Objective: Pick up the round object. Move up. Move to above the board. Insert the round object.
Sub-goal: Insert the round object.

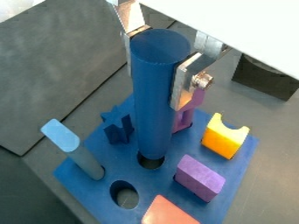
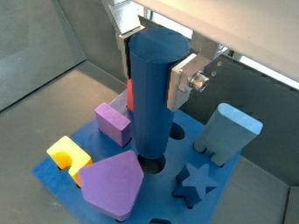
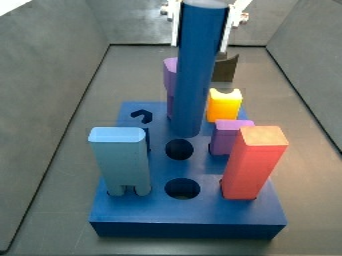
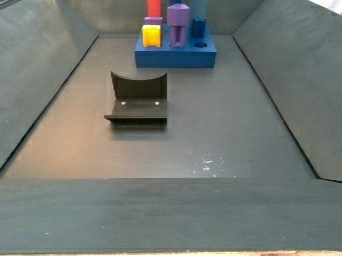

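The round object [image 1: 156, 96], a tall dark-blue cylinder, stands upright over the board [image 1: 100, 179], a bright-blue slab. My gripper [image 1: 158, 63] is shut on its upper part, with a silver finger [image 1: 184, 83] on each side. In both wrist views its lower end [image 2: 149, 157] hangs just above a round hole near the board's middle. In a side view the cylinder [image 3: 198, 65] rises above the other pegs, with my gripper [image 3: 201, 8] at its top. In the far side view it [image 4: 178, 22] shows small on the board [image 4: 181, 57].
On the board stand a light-blue block [image 3: 119, 155], a salmon block [image 3: 253, 160], a yellow piece [image 3: 225, 103], a purple block [image 2: 114, 122], a purple triangular-topped post [image 2: 114, 179] and a star [image 2: 198, 184]. Two round holes [image 3: 185, 187] are open. The fixture [image 4: 138, 100] stands mid-floor.
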